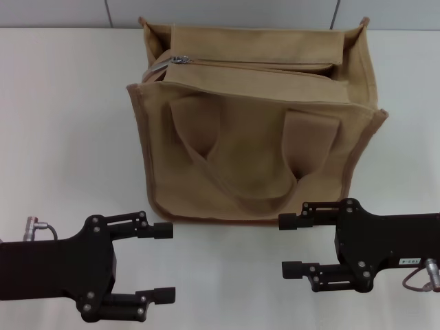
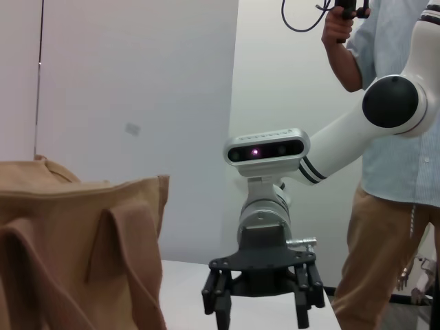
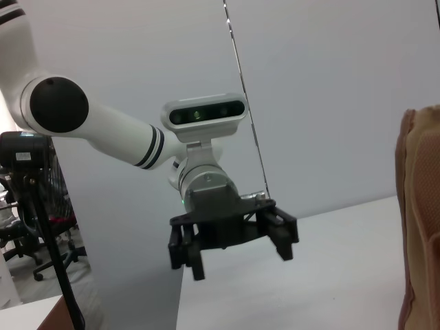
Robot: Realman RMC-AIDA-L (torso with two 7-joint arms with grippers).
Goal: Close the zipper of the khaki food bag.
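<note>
Nothing is closing yet: the silver zipper pull (image 1: 180,60) is sitting at the boxy tan canvas bag's (image 1: 254,137) left end, while both black grippers, left (image 1: 163,262) and right (image 1: 290,245), are hovering released, well short of it

Upright khaki food bag (image 1: 261,148), its zipper (image 1: 254,64) open, pull at left end.
</note>
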